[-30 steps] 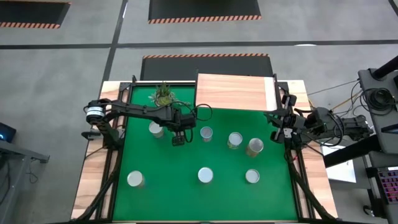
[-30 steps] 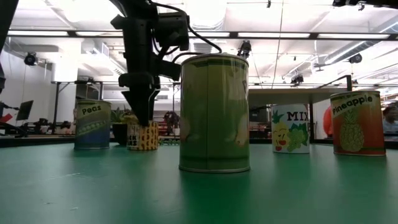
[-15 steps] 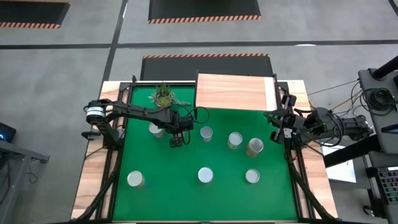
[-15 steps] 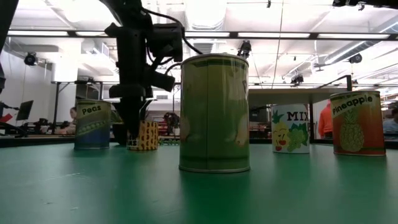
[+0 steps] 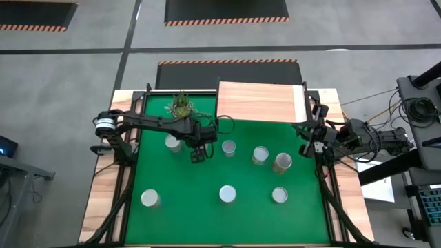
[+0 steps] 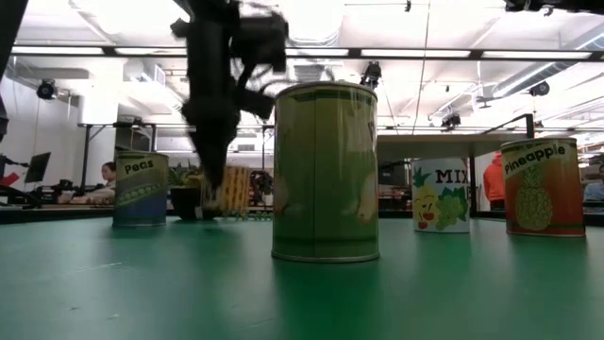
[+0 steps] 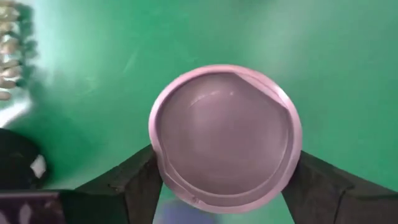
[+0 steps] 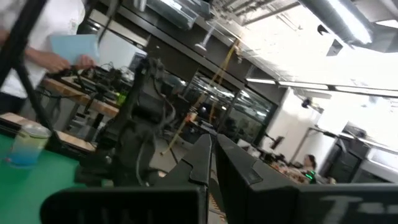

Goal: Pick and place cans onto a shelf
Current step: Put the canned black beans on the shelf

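My left gripper (image 5: 198, 154) is shut on a small can with a yellow-patterned side (image 6: 231, 191) and a shiny round top (image 7: 225, 137), just above the green mat at its middle left. In the high view the gripper hides this can. Several other cans stand upright on their bases on the mat, among them one (image 5: 172, 142) close by and one (image 5: 228, 147) to the right. The light-wood shelf (image 5: 260, 102) stands at the far edge. My right gripper (image 5: 311, 142) waits shut at the table's right edge, and its fingers also show in the right wrist view (image 8: 214, 155). My left gripper pinches the can between its two fingers (image 7: 134, 186), which lie on opposite sides of its wall just below the top rim (image 7: 157, 163). The fingers come from above, pointing down. The can hangs upright, with its base a little above the mat.
A small potted plant (image 5: 181, 105) stands at the far left of the mat. A big green can (image 6: 326, 170) stands close to the low camera, with a Peas can (image 6: 140, 189), a Mix can (image 6: 441, 195) and a Pineapple can (image 6: 540, 186) behind it. People show in the room beyond.
My left gripper has gone down over the yellow-patterned can. It has then come up a little with the can and shifted slightly toward the table's right edge. The can is now lifted just clear of the mat and still upright.
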Available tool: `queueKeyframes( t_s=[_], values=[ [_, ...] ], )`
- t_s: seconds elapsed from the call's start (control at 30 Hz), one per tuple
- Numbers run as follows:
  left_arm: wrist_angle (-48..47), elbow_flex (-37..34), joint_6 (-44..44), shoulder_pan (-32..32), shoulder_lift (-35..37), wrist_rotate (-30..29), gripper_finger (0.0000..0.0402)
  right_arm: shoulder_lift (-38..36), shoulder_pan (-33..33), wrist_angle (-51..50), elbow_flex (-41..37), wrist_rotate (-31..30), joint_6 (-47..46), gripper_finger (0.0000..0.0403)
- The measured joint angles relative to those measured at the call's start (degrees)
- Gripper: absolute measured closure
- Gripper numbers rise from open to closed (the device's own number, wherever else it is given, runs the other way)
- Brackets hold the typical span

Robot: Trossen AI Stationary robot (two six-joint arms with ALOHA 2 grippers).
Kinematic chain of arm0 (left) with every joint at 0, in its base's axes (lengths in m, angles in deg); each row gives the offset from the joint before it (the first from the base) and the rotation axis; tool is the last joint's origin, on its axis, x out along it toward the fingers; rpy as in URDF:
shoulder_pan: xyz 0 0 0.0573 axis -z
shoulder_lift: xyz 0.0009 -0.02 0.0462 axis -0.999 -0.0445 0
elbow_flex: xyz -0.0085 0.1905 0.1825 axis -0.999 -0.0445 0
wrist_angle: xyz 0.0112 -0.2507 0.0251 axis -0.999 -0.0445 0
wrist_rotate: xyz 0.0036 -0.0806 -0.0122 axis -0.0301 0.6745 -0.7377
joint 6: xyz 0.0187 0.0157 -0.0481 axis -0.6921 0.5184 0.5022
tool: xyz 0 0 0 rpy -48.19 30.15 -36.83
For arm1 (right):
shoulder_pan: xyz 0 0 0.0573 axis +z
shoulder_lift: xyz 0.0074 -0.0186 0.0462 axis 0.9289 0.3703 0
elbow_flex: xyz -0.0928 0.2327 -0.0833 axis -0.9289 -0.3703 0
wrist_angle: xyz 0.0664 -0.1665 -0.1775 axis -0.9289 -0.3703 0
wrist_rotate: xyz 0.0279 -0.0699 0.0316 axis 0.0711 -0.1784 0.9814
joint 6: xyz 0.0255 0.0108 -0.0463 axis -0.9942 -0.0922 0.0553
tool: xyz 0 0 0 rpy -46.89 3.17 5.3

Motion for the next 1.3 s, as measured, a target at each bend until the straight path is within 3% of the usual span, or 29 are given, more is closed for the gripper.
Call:
queueKeyframes(
  t_s=[0.1,0.2,0.33,0.43,0.5,0.6,0.73,0.9,1.3],
  values=[
    [-5.3,7.4,2.4,1.4,0.0,4.1,0.0134,0.0,0.0,-0.2,0.0,-2.2,0.0,0.0390],
    [-8.4,15.9,0.8,3.7,0.0,3.8,0.0125,0.0,0.0,-0.2,0.0,-2.4,0.0,0.0390],
    [-8.6,26.3,-4.5,4.4,0.0,-2.2,0.0127,0.0,0.0,-0.2,0.0,-2.4,0.0,0.0390],
    [-7.0,33.2,-7.0,2.5,-0.4,-8.2,0.0127,0.0,0.0,-0.1,0.0,-2.4,-0.3,0.0390],
    [-6.1,37.5,-7.4,0.5,-1.2,-9.1,0.0127,0.0,0.0,-0.1,0.0,-2.4,-0.3,0.0390],
    [-4.8,43.7,-7.0,-2.9,-3.9,-9.0,0.0127,0.0,0.0,-0.1,0.0,-2.4,-0.3,0.0390],
    [-6.9,52.1,-6.7,-7.4,-9.1,-4.0,0.0127,-0.1,0.0,-0.1,0.0,-2.4,-0.2,0.0390],
    [-14.3,62.4,-6.5,-10.9,-18.6,-0.1,0.0127,-0.1,0.0,-0.7,0.0,-2.4,-0.1,0.0390],
    [-17.5,59.8,-6.7,-11.9,-23.7,-2.4,0.0125,-0.1,0.0,-1.8,0.0,-6.0,0.5,0.0390]
  ],
)
